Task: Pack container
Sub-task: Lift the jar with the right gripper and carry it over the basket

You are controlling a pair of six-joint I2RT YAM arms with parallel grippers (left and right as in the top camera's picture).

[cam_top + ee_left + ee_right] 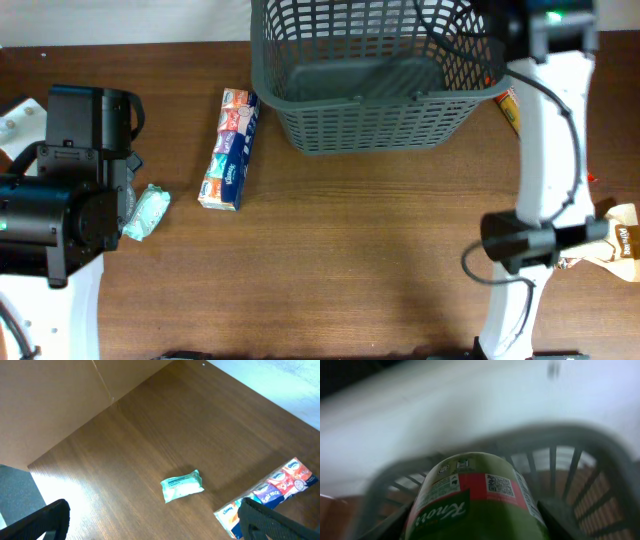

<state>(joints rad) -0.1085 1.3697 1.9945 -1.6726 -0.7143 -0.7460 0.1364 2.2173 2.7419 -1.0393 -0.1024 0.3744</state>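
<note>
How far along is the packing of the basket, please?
Early on, by the look of it. Nothing shows in the basket yet. The right gripper holds a Knorr pack over it. The left gripper is open above the table; the tissues, the green packet and the bag on the right are left to pack.

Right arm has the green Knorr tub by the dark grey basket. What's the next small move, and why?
Probably ease the right gripper forward and down into the dark grey lattice-sided plastic basket before releasing. The green cylindrical Knorr tub is clamped between its fingers, and the wrist view shows the basket's rim and slotted wall ahead, so the tub seems not yet inside.
</note>
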